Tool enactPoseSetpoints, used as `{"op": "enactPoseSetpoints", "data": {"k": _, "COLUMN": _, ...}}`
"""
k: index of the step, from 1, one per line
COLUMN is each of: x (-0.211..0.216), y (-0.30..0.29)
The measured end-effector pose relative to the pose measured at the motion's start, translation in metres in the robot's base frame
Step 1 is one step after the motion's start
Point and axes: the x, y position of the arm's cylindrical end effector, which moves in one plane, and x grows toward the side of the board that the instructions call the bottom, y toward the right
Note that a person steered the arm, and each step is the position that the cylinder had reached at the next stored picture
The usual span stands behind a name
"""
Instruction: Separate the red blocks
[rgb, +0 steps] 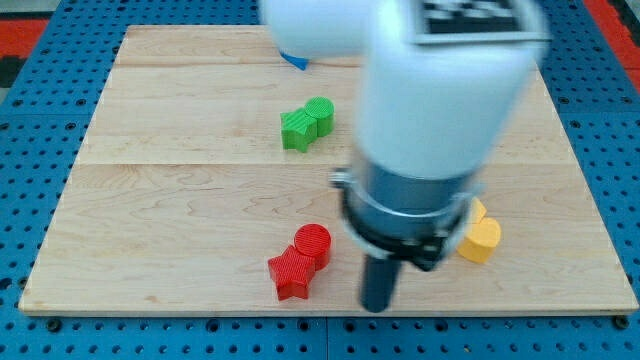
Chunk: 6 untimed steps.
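Observation:
A red round block (314, 243) and a red star-shaped block (291, 274) lie touching near the view's bottom, on the wooden board (170, 190). My tip (377, 306) stands on the board to the right of the red blocks, a short gap from the star. The arm's white and dark body hides the board above the tip.
Two green blocks (306, 124) lie touching at the upper middle. A yellow block (481, 238) shows to the right of the arm, partly hidden. A bit of a blue block (293, 60) shows at the top under the arm. The board's bottom edge is close below the tip.

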Motion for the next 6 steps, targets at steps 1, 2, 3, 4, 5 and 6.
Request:
{"op": "enactPoseSetpoints", "data": {"k": 1, "x": 0.009, "y": 0.000}}
{"op": "enactPoseSetpoints", "data": {"k": 2, "x": 0.009, "y": -0.012}}
{"op": "enactPoseSetpoints", "data": {"k": 3, "x": -0.004, "y": -0.066}}
{"op": "enactPoseSetpoints", "data": {"k": 4, "x": -0.005, "y": -0.136}}
{"op": "enactPoseSetpoints", "data": {"k": 5, "x": -0.033, "y": -0.080}}
{"op": "enactPoseSetpoints", "data": {"k": 6, "x": -0.060, "y": -0.045}}
